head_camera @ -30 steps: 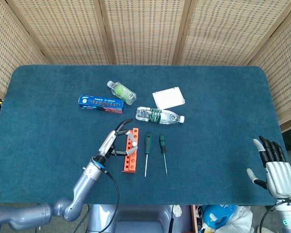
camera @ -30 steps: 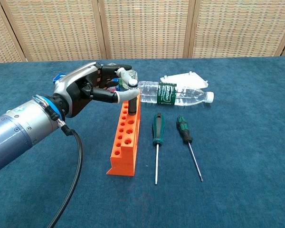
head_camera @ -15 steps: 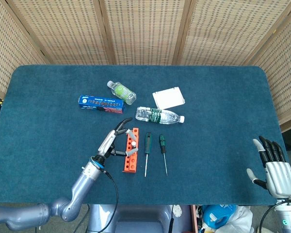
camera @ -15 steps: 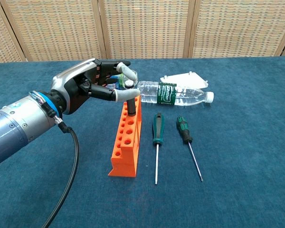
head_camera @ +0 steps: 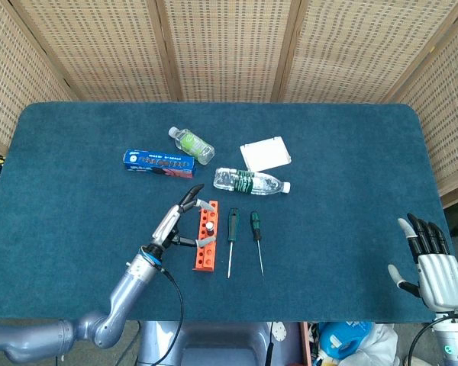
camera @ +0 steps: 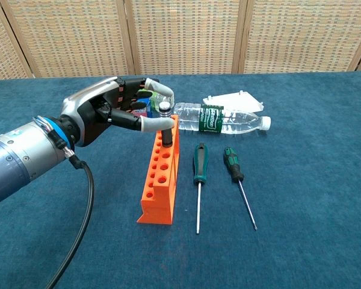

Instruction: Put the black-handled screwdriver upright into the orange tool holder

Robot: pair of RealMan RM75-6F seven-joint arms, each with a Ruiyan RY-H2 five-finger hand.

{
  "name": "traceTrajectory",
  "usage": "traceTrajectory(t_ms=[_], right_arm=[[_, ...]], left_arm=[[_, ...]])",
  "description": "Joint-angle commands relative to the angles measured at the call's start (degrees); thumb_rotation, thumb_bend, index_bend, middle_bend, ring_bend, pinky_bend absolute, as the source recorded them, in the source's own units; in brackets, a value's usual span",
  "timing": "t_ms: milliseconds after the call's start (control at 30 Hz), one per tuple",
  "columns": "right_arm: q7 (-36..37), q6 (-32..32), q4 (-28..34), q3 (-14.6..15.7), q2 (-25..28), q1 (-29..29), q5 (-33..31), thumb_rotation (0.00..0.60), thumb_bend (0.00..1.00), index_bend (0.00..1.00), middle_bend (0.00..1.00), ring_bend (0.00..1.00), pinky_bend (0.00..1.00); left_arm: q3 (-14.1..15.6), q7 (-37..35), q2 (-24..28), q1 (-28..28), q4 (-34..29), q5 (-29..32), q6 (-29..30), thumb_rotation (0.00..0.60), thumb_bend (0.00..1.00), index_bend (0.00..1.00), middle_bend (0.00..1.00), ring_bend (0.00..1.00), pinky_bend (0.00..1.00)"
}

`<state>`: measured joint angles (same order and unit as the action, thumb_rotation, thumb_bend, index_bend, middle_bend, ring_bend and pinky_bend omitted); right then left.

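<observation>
The orange tool holder (camera: 159,186) (head_camera: 204,253) lies lengthwise on the blue table. The black-handled screwdriver (camera: 167,135) (head_camera: 210,228) stands upright in a hole near the holder's middle, its silver cap on top. My left hand (camera: 111,111) (head_camera: 177,223) hovers just left of it with fingers spread. The thumb tip lies close beside the handle, and I cannot tell whether it touches. My right hand (head_camera: 429,263) hovers open at the table's near right corner, holding nothing; the chest view does not show it.
Two green-handled screwdrivers (camera: 200,165) (camera: 231,164) lie flat right of the holder. A clear water bottle (camera: 219,119) lies behind them. A white card (head_camera: 266,153), a small green bottle (head_camera: 191,144) and a blue box (head_camera: 159,162) sit further back.
My left hand's fingers have come off the screwdriver's top and spread apart, and the hand has drawn slightly left. The screwdriver stays upright in the holder. The right hand has not moved.
</observation>
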<state>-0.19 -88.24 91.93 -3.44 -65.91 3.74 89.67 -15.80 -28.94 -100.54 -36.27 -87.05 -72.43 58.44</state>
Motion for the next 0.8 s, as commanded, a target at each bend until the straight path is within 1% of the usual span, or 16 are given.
traceTrajectory(t_ms=[33,267,433,533,633,667,800], right_arm=[[0.1,0.0,0.0,-0.1,0.0,0.0,-0.1,0.600,0.28,0.00,0.00,0.00,0.00],[0.4,-0.3,-0.1,-0.1,0.0,-0.1,0.0,0.600,0.28,0.00,0.00,0.00,0.00],[0.4,-0.5,-0.1,-0.1,0.1,-0.2,0.1,0.600,0.28,0.00,0.00,0.00,0.00],[0.2,-0.4,-0.1,-0.1,0.1,-0.1,0.1,0.600,0.28,0.00,0.00,0.00,0.00],[0.0,-0.3,-0.1,-0.1,0.0,-0.1,0.0,0.600,0.28,0.00,0.00,0.00,0.00],[-0.2,-0.3,-0.1,-0.1,0.0,-0.1,0.0,0.600,0.28,0.00,0.00,0.00,0.00],[-0.7,-0.1,-0.1,0.0,-0.1,0.0,-0.1,0.600,0.28,0.00,0.00,0.00,0.00]], left_arm=[[-0.4,-0.8,0.8,0.2,-1.1,-0.9,0.7,0.600,0.17,0.32,0.03,0.00,0.00],[-1.1,-1.5,3.9,1.2,-4.9,-4.5,4.2,0.600,0.17,0.29,0.01,0.00,0.00],[-0.3,1.5,7.6,3.2,-7.2,-9.8,9.9,0.600,0.17,0.28,0.01,0.00,0.00],[1.4,5.7,10.6,5.2,-7.6,-12.9,13.4,0.600,0.17,0.27,0.01,0.00,0.00],[4.0,11.9,14.1,7.6,-7.2,-15.9,16.6,0.600,0.16,0.27,0.00,0.00,0.00],[5.3,15.3,15.7,8.8,-6.7,-17.2,18.1,0.600,0.17,0.27,0.00,0.00,0.00],[8.3,23.2,19.6,12.3,-6.3,-19.7,22.0,0.600,0.17,0.25,0.00,0.00,0.00]])
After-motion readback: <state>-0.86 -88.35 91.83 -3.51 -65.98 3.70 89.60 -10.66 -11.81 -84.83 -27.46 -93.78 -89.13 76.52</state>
